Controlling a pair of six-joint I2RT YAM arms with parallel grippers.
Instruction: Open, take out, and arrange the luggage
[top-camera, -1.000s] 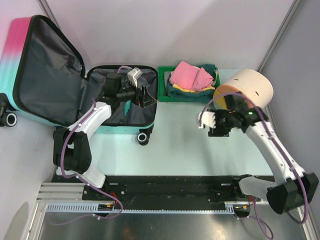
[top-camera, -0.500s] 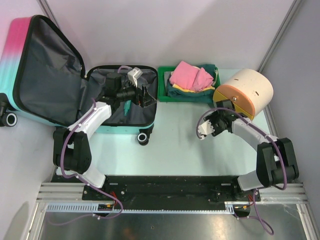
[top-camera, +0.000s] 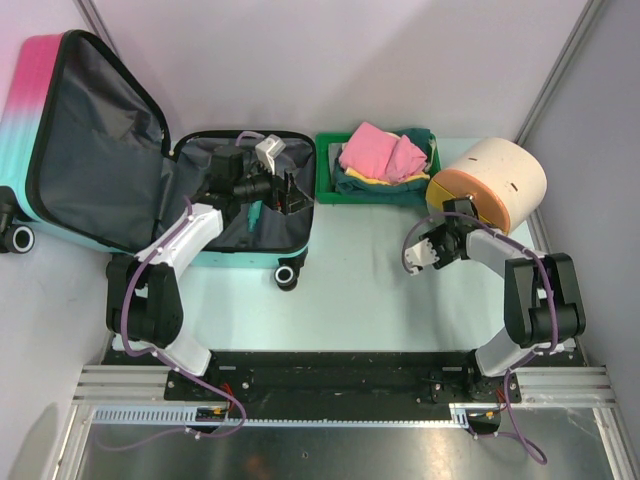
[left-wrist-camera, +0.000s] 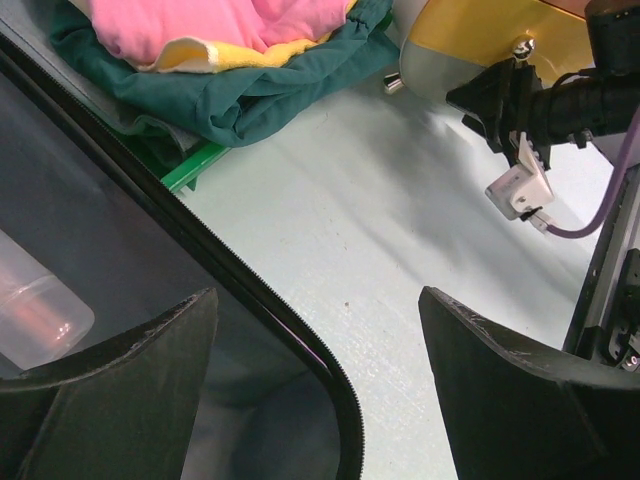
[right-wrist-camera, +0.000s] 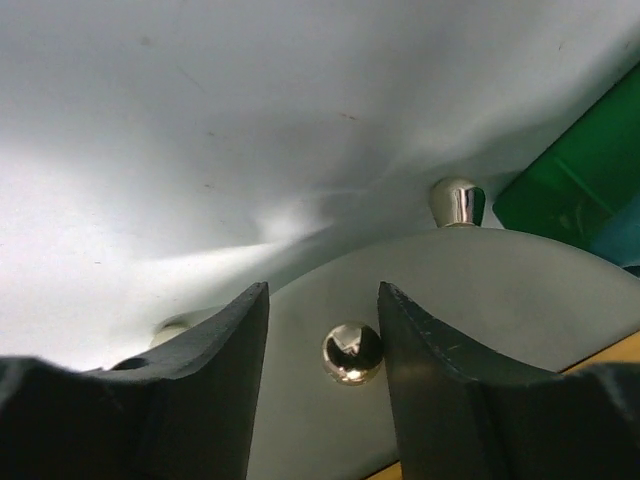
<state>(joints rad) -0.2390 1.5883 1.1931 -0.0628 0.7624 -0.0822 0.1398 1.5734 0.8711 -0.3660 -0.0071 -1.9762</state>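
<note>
standing open, the luggage (top-camera: 95, 150) is overhung by the left gripper (top-camera: 290, 192), fingers spread wide; the right gripper (top-camera: 450, 220) is held parted around a stud (right-wrist-camera: 352, 352) on the cylinder (top-camera: 500, 180).

The left gripper (left-wrist-camera: 318, 300), fingers spread wide, hangs over the black zipper rim of the suitcase (left-wrist-camera: 110, 210). Toward the bench's far edge, folded clothes (left-wrist-camera: 200, 25) fill a green tray (left-wrist-camera: 195, 165). Near the far right corner, the right gripper (left-wrist-camera: 480, 100) sits just beside a cylinder (left-wrist-camera: 480, 30).
</note>
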